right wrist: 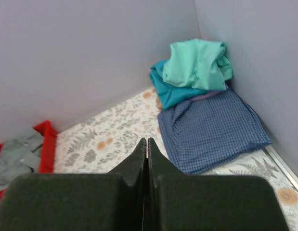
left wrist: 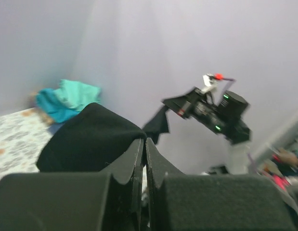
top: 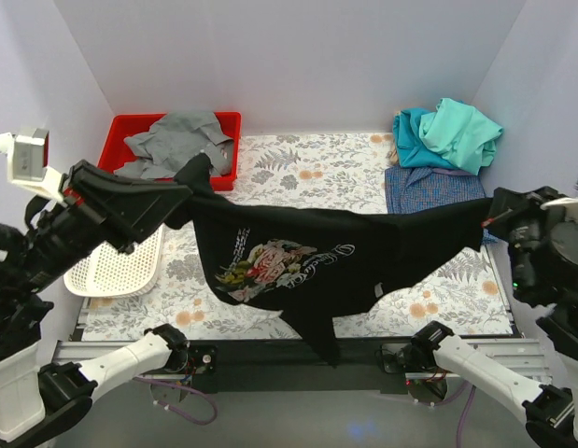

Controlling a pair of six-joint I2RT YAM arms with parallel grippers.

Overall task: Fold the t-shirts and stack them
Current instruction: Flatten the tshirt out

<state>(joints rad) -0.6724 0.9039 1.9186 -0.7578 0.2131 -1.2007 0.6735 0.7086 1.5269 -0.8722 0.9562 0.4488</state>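
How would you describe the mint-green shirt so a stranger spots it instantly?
Find the far right corner of the floral-patterned table. The mint-green cloth shirt tops the heap there: paler than the teal shirt beneath, plain unlike the blue-checked shirt.

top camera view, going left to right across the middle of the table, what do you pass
white mesh basket → left claw, shut on one end of the shirt → black t-shirt, stretched between the claws → right claw, shut on its other end

black t-shirt point(top: 363, 247) stretched aloft | other t-shirts point(top: 447, 135) heaped far-right corner
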